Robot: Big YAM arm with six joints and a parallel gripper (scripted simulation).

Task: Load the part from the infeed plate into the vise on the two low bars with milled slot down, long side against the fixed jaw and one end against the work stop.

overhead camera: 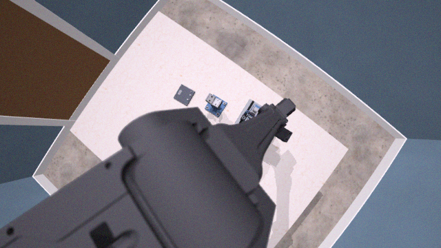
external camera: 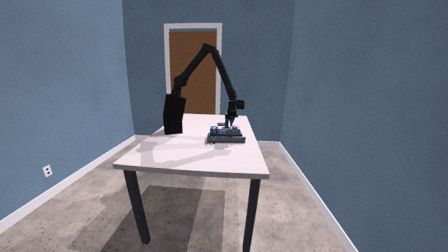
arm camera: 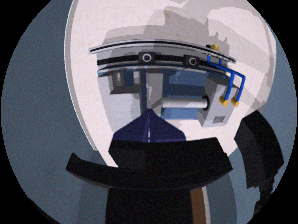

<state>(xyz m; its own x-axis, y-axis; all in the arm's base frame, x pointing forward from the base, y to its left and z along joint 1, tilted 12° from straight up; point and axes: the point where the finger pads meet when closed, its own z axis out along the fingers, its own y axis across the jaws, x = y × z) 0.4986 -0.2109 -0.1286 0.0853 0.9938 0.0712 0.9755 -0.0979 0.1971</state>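
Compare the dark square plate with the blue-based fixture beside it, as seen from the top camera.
The dark square plate is flat, plain grey and bare on top; the blue-based fixture has a blue base and carries a pale block. The plate lies farther from the gripper; the fixture sits nearer. Both rest on the table, uncovered by the arm.

White table (external camera: 196,159), black arm (external camera: 224,75), blue walls (external camera: 367,87), brown door (external camera: 192,70)
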